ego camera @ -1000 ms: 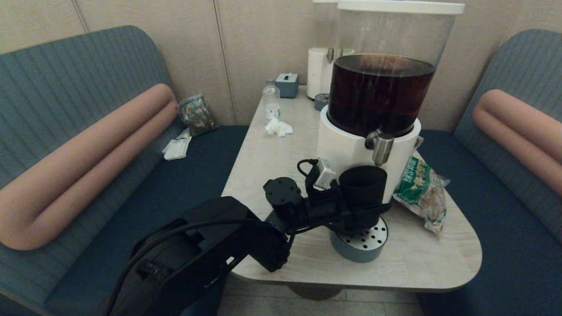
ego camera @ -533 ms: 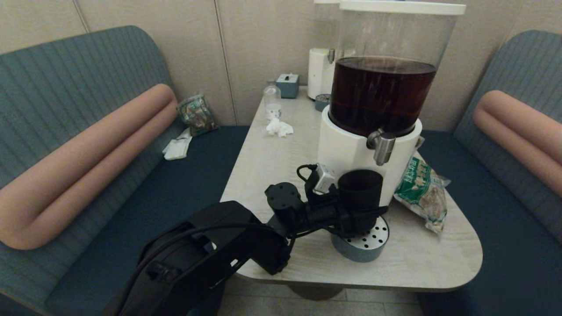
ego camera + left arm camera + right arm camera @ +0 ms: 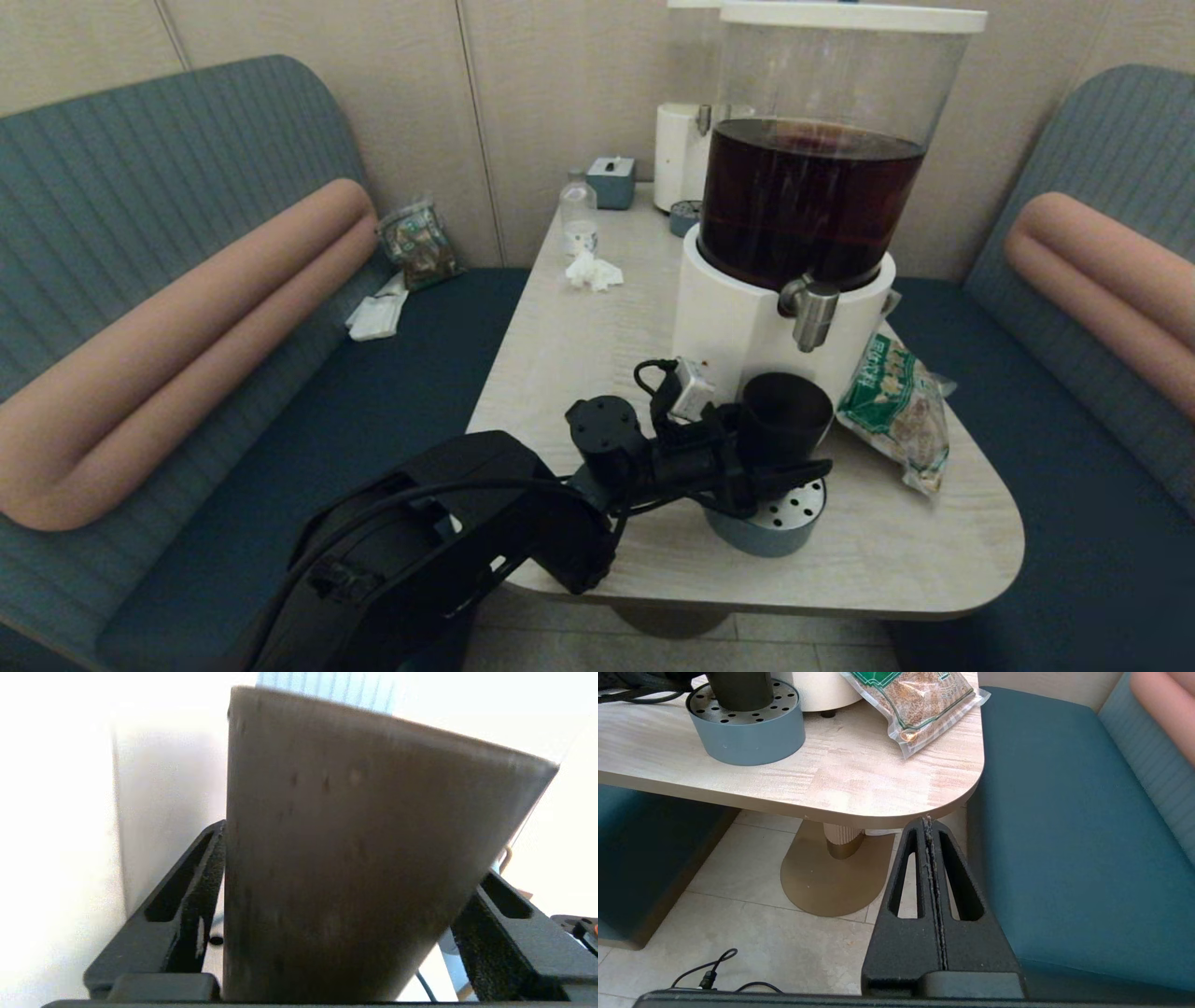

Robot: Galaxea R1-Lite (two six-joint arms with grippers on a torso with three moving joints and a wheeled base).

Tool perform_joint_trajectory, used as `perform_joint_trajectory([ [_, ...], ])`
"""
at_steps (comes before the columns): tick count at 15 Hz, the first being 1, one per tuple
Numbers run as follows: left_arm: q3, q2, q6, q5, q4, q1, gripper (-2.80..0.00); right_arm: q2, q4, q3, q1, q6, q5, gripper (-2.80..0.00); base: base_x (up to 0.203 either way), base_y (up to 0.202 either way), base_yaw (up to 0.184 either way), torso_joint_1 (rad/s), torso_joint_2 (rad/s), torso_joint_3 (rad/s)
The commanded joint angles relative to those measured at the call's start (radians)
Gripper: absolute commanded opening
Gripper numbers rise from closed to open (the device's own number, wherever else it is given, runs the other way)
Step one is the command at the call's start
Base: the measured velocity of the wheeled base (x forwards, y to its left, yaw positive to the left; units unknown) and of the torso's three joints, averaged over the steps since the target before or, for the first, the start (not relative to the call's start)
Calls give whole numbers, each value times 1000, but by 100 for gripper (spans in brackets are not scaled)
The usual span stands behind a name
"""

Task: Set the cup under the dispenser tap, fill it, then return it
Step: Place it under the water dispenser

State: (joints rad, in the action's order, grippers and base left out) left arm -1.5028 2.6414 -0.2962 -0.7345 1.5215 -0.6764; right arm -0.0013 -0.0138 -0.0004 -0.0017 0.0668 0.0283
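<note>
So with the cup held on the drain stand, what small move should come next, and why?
Probably nudge the cup a little to the right: the left end effector grips it on the perforated drain stand, but the dispenser tap seems to hang above the cup's right rim rather than its centre.

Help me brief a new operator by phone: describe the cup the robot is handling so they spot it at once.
Find the big dispenser with dark liquid on the table; its steel tap points down at a grey perforated drip tray. On that tray stands the cup, clamped by the left gripper. It is a dark tapered handleless tumbler, unlike the small clear bottle farther back.
</note>
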Motion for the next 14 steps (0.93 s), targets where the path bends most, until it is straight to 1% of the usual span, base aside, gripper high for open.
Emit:
perform_joint_trajectory([
  [1, 69, -36, -1, -3, 9, 0, 0, 1, 0, 0, 0, 1, 1, -280, 0, 0, 0, 0, 0, 0],
  [4, 212, -106, 11, -3, 9, 1, 0, 1, 0, 0, 0, 1, 1, -280, 0, 0, 0, 0, 0, 0],
  [7, 326, -192, 33, -5, 9, 1, 0, 1, 0, 0, 0, 1, 1, -280, 0, 0, 0, 0, 0, 0],
  [8, 345, -208, 34, -5, 9, 1, 0, 1, 0, 0, 0, 1, 1, -280, 0, 0, 0, 0, 0, 0],
  [12, 554, -336, 40, -6, 9, 1, 0, 1, 0, 0, 0, 1, 1, -280, 0, 0, 0, 0, 0, 0],
  [14, 672, -386, 58, -6, 9, 1, 0, 1, 0, 0, 0, 1, 1, -280, 0, 0, 0, 0, 0, 0],
])
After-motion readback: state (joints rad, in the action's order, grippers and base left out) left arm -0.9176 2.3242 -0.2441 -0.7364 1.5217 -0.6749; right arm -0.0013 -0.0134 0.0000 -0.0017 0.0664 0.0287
